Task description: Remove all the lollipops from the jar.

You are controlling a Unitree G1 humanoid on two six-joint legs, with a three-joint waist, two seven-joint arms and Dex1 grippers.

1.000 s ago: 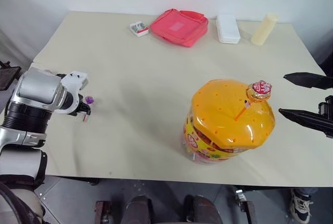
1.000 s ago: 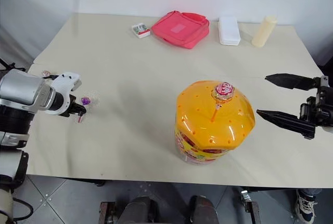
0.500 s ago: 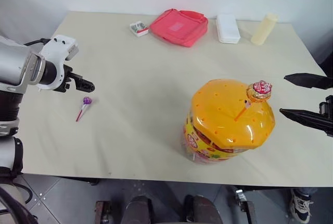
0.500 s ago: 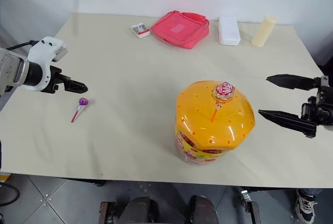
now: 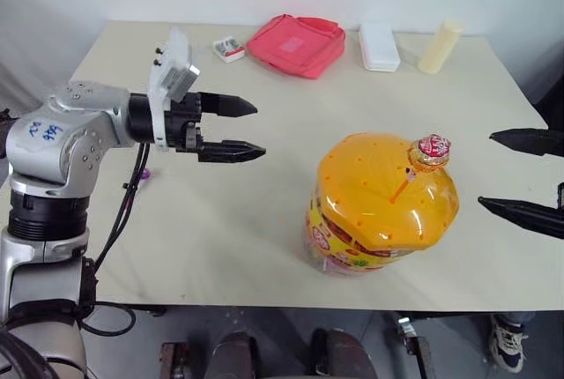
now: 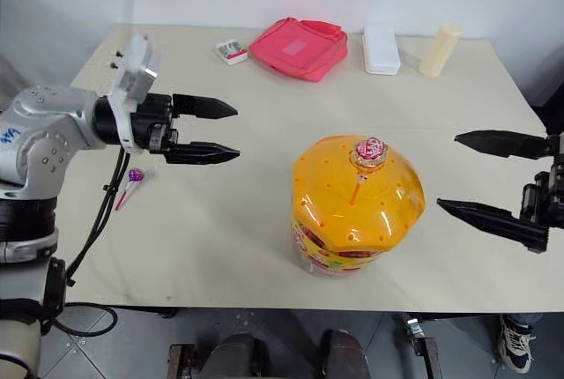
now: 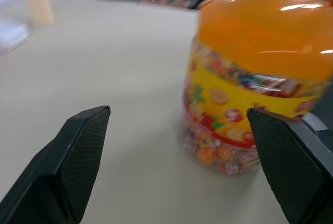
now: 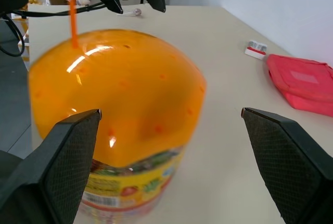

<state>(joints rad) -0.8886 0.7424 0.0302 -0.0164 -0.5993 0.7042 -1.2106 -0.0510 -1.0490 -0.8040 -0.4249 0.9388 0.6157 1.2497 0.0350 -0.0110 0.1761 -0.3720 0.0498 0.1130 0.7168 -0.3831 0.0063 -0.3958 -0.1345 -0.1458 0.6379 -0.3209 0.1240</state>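
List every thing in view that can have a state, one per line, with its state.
Jar: upright, lid on.
Red lollipop: stuck upright in the lid.
Purple lollipop: lying flat on the table.
Left pincer: open, empty, pointing at the jar.
Right pincer: open, empty, beside the jar.
Pink bag: closed, lying flat.

Jar: squat clear tub, yellow printed label, candies visible through wall, orange domed lid with small holes. Upright on table, toward near edge, right of middle. One lollipop stuck in lid near top: red-yellow patterned wrapper, orange stick slanting down into a hole. Second lollipop flat on table near left edge, well apart from jar: purple wrapper, thin red stick pointing toward near-left corner. Partly hidden in left eye view.
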